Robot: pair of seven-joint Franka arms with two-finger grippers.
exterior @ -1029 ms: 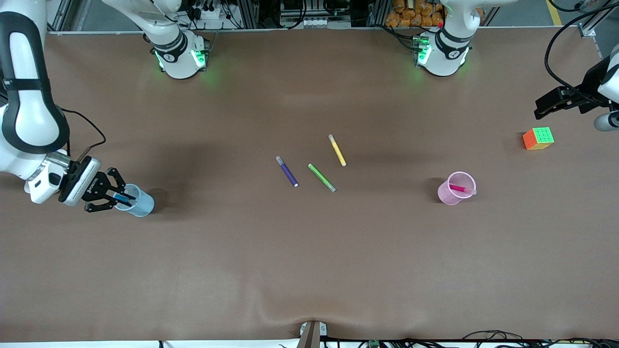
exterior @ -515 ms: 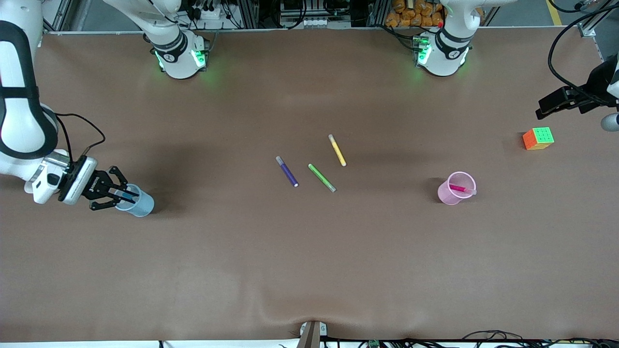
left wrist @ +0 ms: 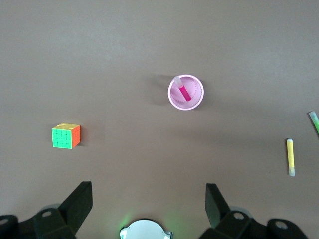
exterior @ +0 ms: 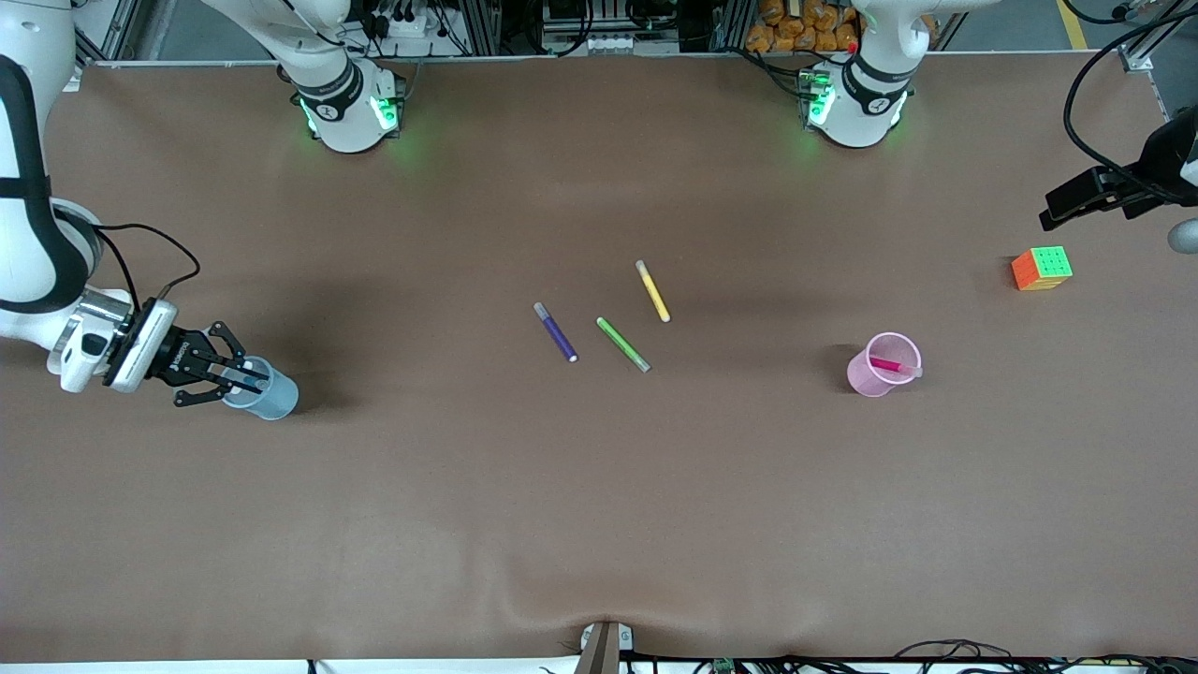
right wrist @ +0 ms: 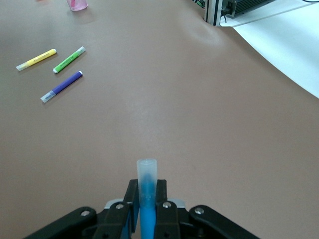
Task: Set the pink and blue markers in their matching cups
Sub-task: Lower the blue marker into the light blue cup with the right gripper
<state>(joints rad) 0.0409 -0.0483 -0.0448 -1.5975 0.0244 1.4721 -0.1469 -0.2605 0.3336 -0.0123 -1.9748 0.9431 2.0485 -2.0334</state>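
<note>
My right gripper hangs over the rim of the pale blue cup at the right arm's end of the table. It is shut on the blue marker, whose clear cap sticks out past the fingertips. The right wrist view does not show the cup. The pink marker leans inside the pink cup, seen from above in the left wrist view as cup and marker. My left gripper is open and empty, high over the left arm's end of the table.
A purple marker, a green marker and a yellow marker lie loose mid-table. A colourful cube sits near the left arm's end. The table's edge and a metal frame show in the right wrist view.
My right gripper has tilted a little, still holding the blue marker at the blue cup's rim. The left arm has shifted slightly.
</note>
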